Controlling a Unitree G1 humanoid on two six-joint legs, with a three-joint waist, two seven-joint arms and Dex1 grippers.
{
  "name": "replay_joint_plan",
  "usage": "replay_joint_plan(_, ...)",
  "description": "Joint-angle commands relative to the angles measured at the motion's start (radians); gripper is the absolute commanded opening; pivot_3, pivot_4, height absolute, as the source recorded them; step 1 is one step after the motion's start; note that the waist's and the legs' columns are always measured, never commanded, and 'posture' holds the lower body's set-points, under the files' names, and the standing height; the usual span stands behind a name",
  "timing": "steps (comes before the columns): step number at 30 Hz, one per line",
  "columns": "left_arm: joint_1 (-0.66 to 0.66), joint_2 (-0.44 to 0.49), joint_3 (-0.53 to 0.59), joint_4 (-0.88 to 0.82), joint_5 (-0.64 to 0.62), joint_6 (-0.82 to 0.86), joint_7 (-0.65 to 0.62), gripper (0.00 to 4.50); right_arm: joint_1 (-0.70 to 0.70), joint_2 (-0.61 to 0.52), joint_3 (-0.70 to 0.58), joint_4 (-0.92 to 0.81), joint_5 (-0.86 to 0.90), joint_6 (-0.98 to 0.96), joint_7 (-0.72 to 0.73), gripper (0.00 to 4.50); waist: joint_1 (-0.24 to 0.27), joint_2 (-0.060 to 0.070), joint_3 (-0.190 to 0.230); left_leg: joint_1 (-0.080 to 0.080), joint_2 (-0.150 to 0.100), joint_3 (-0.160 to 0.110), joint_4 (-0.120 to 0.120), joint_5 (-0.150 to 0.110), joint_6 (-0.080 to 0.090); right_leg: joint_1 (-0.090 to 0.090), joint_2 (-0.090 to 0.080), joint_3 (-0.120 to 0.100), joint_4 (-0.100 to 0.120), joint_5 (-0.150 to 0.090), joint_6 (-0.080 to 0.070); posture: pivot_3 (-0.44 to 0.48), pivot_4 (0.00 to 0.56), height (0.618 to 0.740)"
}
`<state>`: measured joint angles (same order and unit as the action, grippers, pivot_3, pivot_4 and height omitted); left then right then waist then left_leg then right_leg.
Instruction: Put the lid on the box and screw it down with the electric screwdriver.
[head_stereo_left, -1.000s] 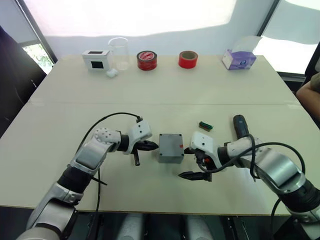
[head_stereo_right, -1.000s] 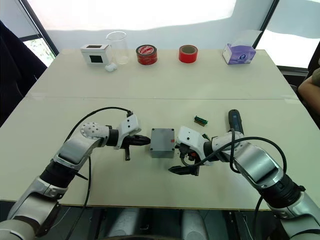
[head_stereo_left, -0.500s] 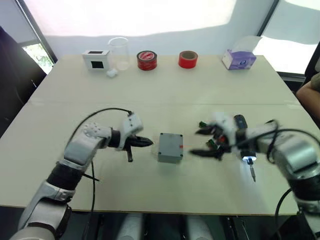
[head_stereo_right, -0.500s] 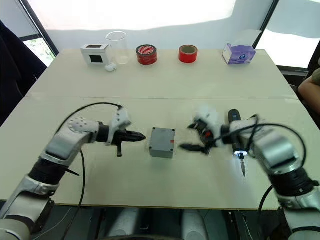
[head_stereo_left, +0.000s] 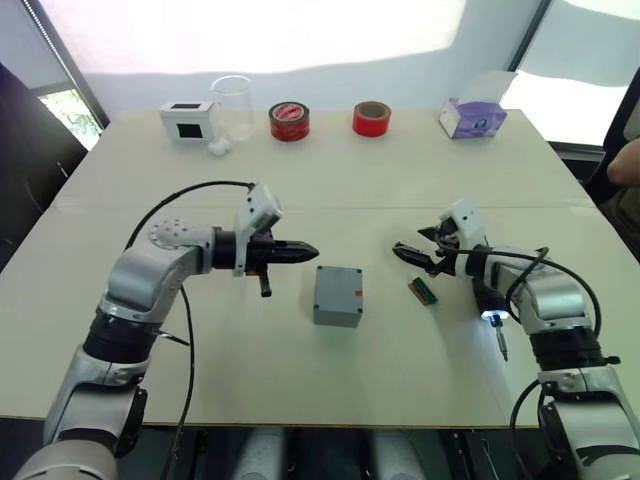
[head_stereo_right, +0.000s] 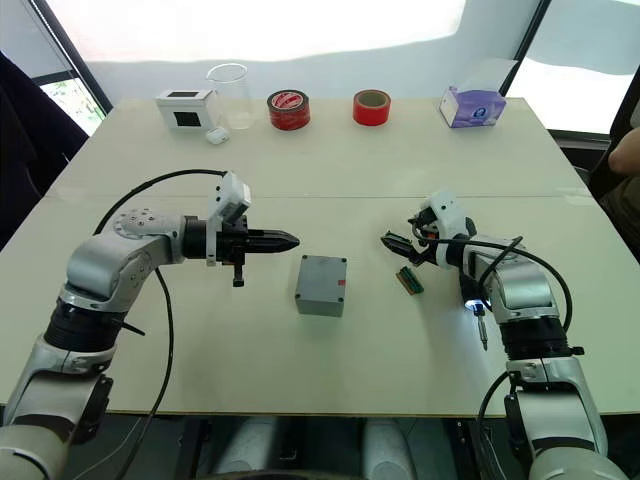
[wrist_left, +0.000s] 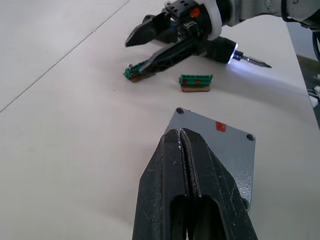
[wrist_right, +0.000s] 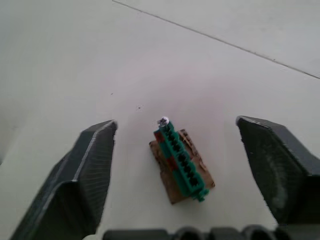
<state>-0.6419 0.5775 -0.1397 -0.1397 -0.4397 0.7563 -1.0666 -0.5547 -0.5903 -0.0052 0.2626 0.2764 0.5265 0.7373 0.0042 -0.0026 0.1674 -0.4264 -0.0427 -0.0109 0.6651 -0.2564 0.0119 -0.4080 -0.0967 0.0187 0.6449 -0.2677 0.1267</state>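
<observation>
The grey box (head_stereo_left: 338, 295) rests mid-table with the lid (wrist_left: 220, 142) on it as a flat top, with screw holes at the corners and a small red mark. My left gripper (head_stereo_left: 308, 251) is shut and empty, hovering just left of the box and pointing at it. To the right of the box my right gripper (head_stereo_left: 410, 243) is open and empty over the table. The black electric screwdriver (head_stereo_left: 487, 303) lies beside my right forearm, with its tip light on and its bit (head_stereo_left: 503, 345) pointing toward me.
One green terminal block (head_stereo_left: 423, 290) lies between the box and the screwdriver, and another green terminal block (wrist_left: 136, 71) lies at my right fingertips. Along the far edge stand a white box (head_stereo_left: 187, 118), a clear beaker (head_stereo_left: 232, 105), two red tape rolls (head_stereo_left: 289, 120) and a purple tissue box (head_stereo_left: 472, 118). A person's arm (head_stereo_left: 625, 160) is at the right edge.
My right gripper has swung away from the box to the right and is now open over the terminal block, uncovering the lit screwdriver tip. My left gripper has lifted. The box has stayed put.
</observation>
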Motion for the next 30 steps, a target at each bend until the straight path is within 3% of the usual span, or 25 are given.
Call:
replay_joint_plan(1, -0.014, 0.011, 0.01, -0.035, -0.007, -0.016, 0.006, 0.0, -0.016, 0.007, -0.012, -0.002, -0.007, -0.03, 0.004, 2.54, 0.0, 0.0, 0.0, 0.0, 0.0, 0.0, 0.0, 0.0, 0.0, 0.0, 0.0, 0.0, 0.0, 0.0, 0.0, 0.0, 0.15, 0.74)
replay_joint_plan(15, -0.014, 0.015, -0.009, -0.025, 0.008, -0.034, 0.01, 0.0, -0.018, 0.053, 0.0, 0.0, -0.031, -0.037, -0.011, 2.54, -0.002, 0.0, 0.0, 0.0, 0.0, 0.0, 0.0, 0.0, 0.0, 0.0, 0.0, 0.0, 0.0, 0.0, 0.0, 0.0, 0.15, 0.74)
replay_joint_plan(18, -0.012, 0.016, -0.014, -0.02, 0.015, -0.043, 0.008, 0.0, -0.015, 0.063, 0.0, 0.003, -0.039, -0.043, -0.016, 1.86, -0.002, 0.0, 0.0, 0.0, 0.0, 0.0, 0.0, 0.0, 0.0, 0.0, 0.0, 0.0, 0.0, 0.0, 0.0, 0.0, 0.15, 0.74)
replay_joint_plan(22, -0.009, 0.017, -0.016, -0.019, 0.016, -0.046, 0.006, 0.0, -0.018, 0.069, -0.012, 0.0, -0.032, -0.037, -0.02, 0.12, -0.001, 0.0, 0.0, 0.0, 0.0, 0.0, 0.0, 0.0, 0.0, 0.0, 0.0, 0.0, 0.0, 0.0, 0.0, 0.0, 0.15, 0.74)
replay_joint_plan(30, -0.011, 0.017, -0.019, -0.016, 0.014, -0.048, 0.008, 0.0, 0.008, 0.06, -0.005, -0.035, -0.037, -0.037, -0.02, 0.02, -0.002, 0.0, 0.0, 0.0, 0.0, 0.0, 0.0, 0.0, 0.0, 0.0, 0.0, 0.0, 0.0, 0.0, 0.0, 0.0, 0.15, 0.74)
